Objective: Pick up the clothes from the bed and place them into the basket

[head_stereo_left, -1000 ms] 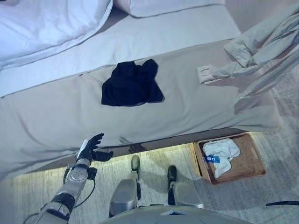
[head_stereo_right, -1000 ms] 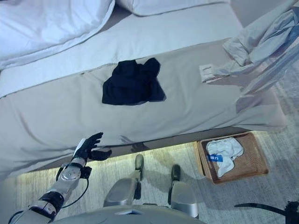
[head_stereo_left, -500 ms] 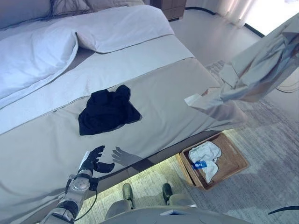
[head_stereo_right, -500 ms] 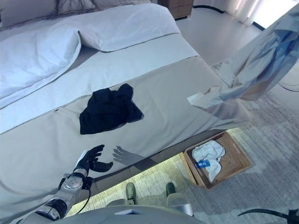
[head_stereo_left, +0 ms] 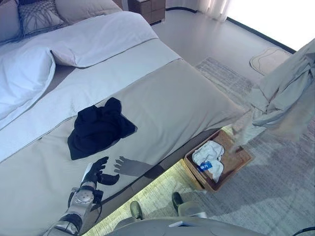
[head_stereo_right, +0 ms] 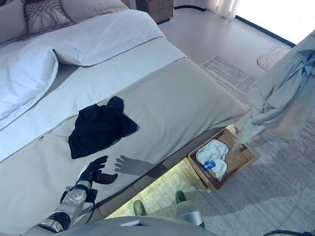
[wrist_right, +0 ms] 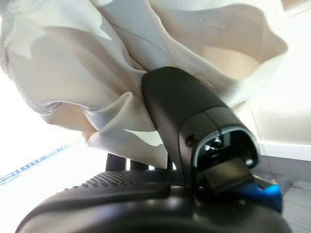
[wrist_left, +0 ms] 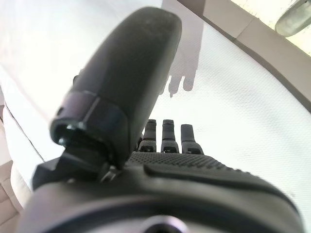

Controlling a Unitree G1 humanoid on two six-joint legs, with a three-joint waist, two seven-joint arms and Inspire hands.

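Note:
A pale grey garment [head_stereo_left: 288, 96] hangs in the air at the right, above the floor beside the wicker basket [head_stereo_left: 241, 160]. My right hand [wrist_right: 194, 141] is shut on this garment; its cloth [wrist_right: 97, 73] bunches round the thumb and fingers. The basket stands on the floor by the bed's foot and holds a white cloth [head_stereo_left: 208, 155]. A black garment [head_stereo_left: 97, 129] lies crumpled on the beige bed cover [head_stereo_left: 172, 103]. My left hand [head_stereo_left: 96, 172] is open and empty, hovering over the bed's near edge, just in front of the black garment; its fingers [wrist_left: 167, 133] are straight.
White duvet and pillows [head_stereo_left: 59, 44] lie at the head of the bed. A patterned grey rug [head_stereo_left: 275, 187] covers the floor under the basket. A wooden nightstand [head_stereo_left: 150, 7] stands at the far side.
The camera has swung right, shifting the whole picture. The pale garment has moved right, off the bed's corner, and now hangs over the floor by the basket. The left hand has stayed by the bed's edge.

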